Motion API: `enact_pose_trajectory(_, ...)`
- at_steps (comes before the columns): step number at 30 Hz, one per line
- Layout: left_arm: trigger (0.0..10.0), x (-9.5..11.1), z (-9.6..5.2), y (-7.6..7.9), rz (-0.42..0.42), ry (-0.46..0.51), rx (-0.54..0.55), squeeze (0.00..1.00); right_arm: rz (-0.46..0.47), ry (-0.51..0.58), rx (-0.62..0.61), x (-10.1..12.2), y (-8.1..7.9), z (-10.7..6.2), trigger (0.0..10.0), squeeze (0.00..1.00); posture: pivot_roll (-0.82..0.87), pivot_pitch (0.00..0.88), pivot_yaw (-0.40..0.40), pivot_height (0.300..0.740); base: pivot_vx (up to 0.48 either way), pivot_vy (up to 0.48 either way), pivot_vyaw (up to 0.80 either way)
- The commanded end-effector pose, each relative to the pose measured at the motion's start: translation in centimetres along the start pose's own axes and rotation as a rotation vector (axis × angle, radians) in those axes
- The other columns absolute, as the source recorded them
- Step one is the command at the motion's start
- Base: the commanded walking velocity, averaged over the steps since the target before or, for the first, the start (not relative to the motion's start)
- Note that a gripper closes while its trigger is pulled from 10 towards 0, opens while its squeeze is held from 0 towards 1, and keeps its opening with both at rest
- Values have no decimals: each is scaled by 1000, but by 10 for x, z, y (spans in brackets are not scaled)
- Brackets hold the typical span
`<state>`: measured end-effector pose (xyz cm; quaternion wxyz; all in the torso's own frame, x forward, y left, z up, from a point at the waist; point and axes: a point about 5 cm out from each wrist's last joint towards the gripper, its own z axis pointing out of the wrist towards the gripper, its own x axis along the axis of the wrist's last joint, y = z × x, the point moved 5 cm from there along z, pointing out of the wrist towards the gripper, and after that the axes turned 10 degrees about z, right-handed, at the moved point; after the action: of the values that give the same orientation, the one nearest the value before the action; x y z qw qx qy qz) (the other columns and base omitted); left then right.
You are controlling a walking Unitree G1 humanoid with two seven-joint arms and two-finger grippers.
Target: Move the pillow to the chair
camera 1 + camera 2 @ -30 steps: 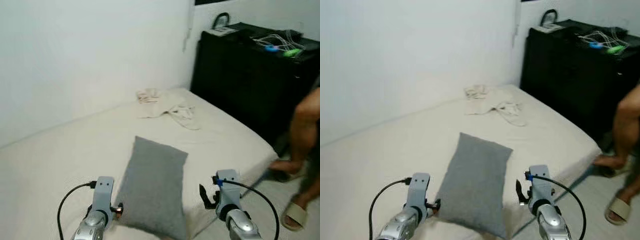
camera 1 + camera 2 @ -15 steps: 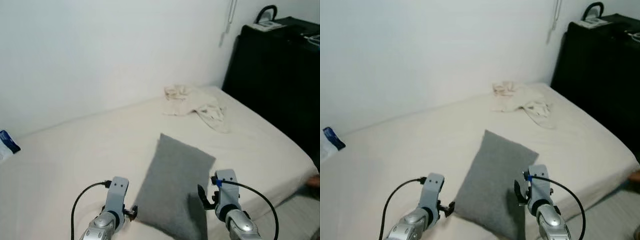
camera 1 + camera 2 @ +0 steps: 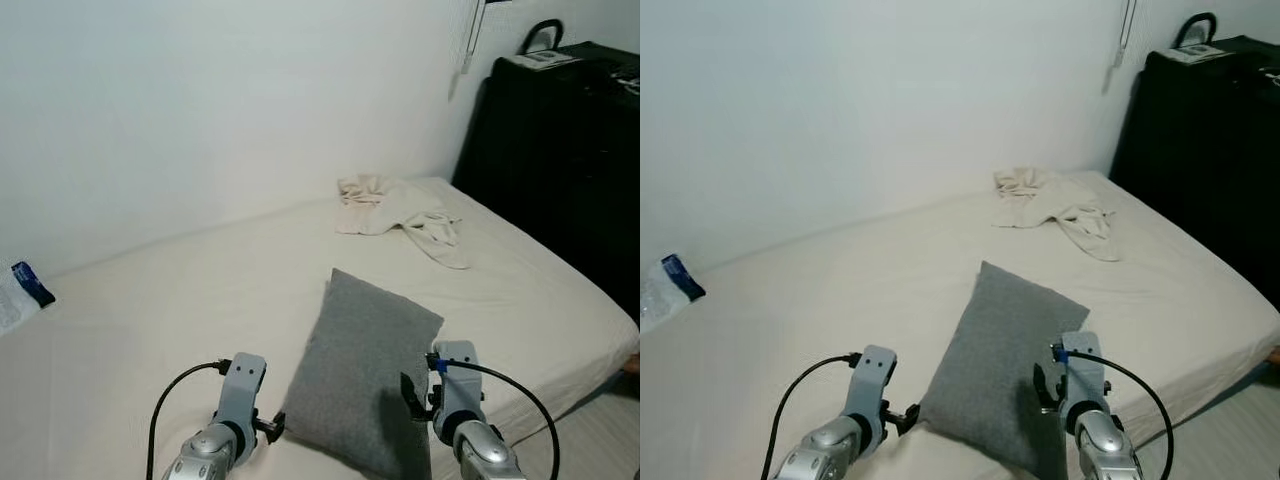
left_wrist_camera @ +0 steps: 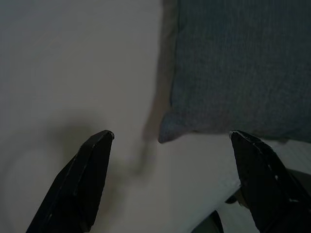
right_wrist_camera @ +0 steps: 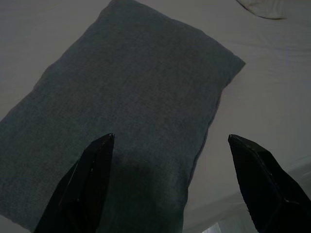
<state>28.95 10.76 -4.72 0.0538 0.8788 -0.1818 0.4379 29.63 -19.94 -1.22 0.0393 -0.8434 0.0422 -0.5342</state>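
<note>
A grey pillow lies flat on a bed covered by a cream sheet, near the bed's front edge. The left gripper hovers well above the sheet at the pillow's near corner, its jaws spread wide and holding nothing; the corner sits between the two black fingers. The right gripper hangs over the pillow's right half, its jaws also wide open and empty, casting a shadow on the fabric. Farther back on the bed, a crumpled pale cloth lies near the white wall. A black cabinet stands beside the bed on the right. A small blue-capped item rests at the bed's far left.
</note>
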Motion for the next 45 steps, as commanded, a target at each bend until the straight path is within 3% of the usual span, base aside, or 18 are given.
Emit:
enact_pose_trajectory(1, 10000, -1, -1, -1, 4, -6, 3, 0, 14, -16, 0, -4, -2, 0, 10000, 0, -135, 55, 31, 738, 0, 0, 0)
enact_pose_trajectory(28, 10000, -3, -2, 2, 52, -23, -15, 0, 24, -28, -7, -4, -1, 0, 10000, 0, -136, 55, 30, 738, -299, 0, 0)
enact_pose_trajectory(31, 10000, -1, -3, 2, 54, -6, -17, 0, 24, -28, -7, -4, -1, 0, 10000, 0, -138, 58, 31, 738, 0, 0, 0)
enact_pose_trajectory(38, 10000, 2, -7, 6, 146, 30, -45, 0, 28, -31, -7, -5, -1, 0, 10000, 0, -137, 58, 29, 738, 0, 0, 0)
enact_pose_trajectory(45, 10000, 3, -7, 4, 161, 35, -25, 0, 26, -34, -4, -6, -1, 0, 10000, 0, -137, 54, 28, 738, 0, -262, 0)
